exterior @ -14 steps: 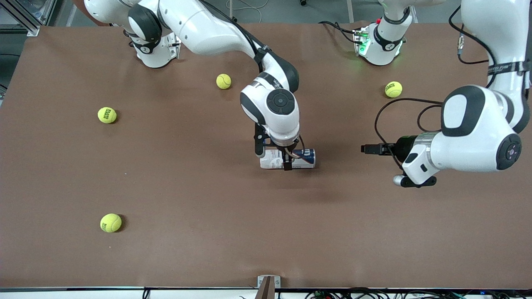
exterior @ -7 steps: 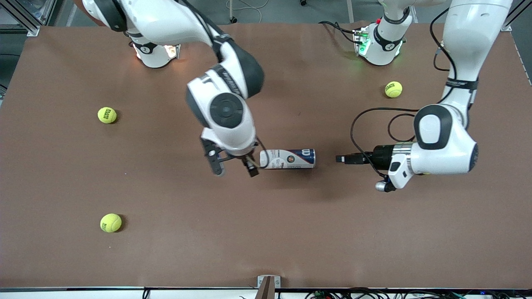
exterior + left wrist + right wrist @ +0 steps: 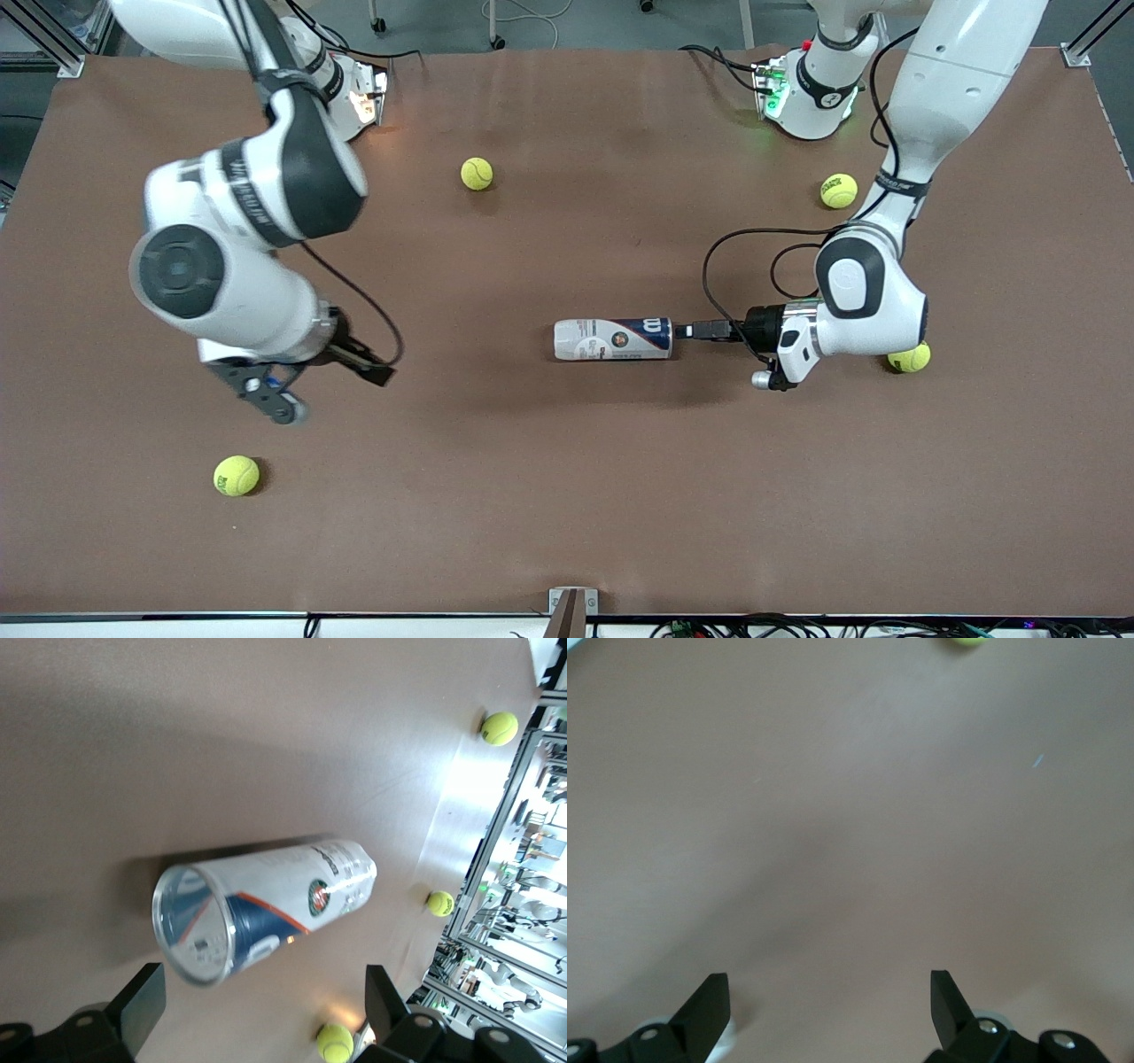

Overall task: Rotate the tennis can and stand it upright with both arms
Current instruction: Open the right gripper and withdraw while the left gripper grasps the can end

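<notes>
tennis can (image 3: 612,339): lying flat mid-bench | left gripper (image 3: 694,330): jaws spread at its navy end (lined up to tip it) | right gripper (image 3: 312,388): jaws spread, over bare bench, moving away

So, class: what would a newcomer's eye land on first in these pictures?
The tennis can lies on its side mid-table, with the left gripper open at its navy end. The right gripper, open and empty, moves away over bare table toward the right arm's end. Yellow balls lie scattered around.
</notes>
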{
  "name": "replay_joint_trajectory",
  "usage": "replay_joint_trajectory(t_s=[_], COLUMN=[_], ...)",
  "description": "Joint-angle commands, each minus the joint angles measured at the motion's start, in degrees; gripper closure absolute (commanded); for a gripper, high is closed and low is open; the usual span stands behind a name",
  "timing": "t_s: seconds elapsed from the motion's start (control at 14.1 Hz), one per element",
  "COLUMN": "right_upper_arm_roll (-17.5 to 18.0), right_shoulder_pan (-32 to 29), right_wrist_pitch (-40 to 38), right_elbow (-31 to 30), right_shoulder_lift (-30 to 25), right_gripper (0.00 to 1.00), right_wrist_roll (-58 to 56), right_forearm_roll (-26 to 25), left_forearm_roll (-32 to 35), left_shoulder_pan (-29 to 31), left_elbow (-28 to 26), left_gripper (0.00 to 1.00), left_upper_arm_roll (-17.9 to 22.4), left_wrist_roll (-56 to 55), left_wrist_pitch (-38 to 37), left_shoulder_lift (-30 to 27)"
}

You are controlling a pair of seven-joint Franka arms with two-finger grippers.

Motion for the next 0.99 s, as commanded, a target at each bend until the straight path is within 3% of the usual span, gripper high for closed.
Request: replay_joint_trajectory(t_s=[0.0, 0.21, 0.35, 0.57, 0.71, 0.92], right_upper_arm_roll=[1.03, 1.03, 1.03, 1.03, 1.21, 1.12], right_shoulder_pan=[-4.37, -9.38, -11.06, -15.01, -17.82, -20.02], right_wrist_pitch=[1.12, 1.12, 0.95, 0.77, 0.42, 0.59], right_elbow=[-9.67, -13.19, -15.47, -17.24, -17.15, -16.45], right_shoulder_lift=[-7.34, -10.94, -13.49, -15.96, -16.58, -16.67], right_gripper=[0.00, 0.00, 0.00, 0.00, 0.00, 0.00], right_wrist_roll=[-14.33, -28.49, -35.27, -45.20, -51.52, -52.96], right_forearm_roll=[-2.23, -3.11, -6.35, -7.07, -7.07, -6.98], left_forearm_roll=[-5.21, -7.68, -9.69, -12.42, -13.21, -13.75], left_shoulder_pan=[-1.66, -1.84, -2.45, -2.80, -2.89, -3.16], left_elbow=[0.01, 0.10, 0.10, 0.10, 0.10, 0.36], left_gripper=[0.01, 0.04, 0.10, 0.30, 0.50, 0.73], left_upper_arm_roll=[0.01, 0.01, 0.01, 0.01, 0.01, 0.01], left_wrist_roll=[5.47, 7.77, 9.26, 11.55, 11.55, 11.55], left_wrist_pitch=[2.05, 2.14, 2.23, 2.23, 2.23, 2.23], left_shoulder_lift=[1.95, 3.10, 3.72, 4.25, 4.25, 4.07])
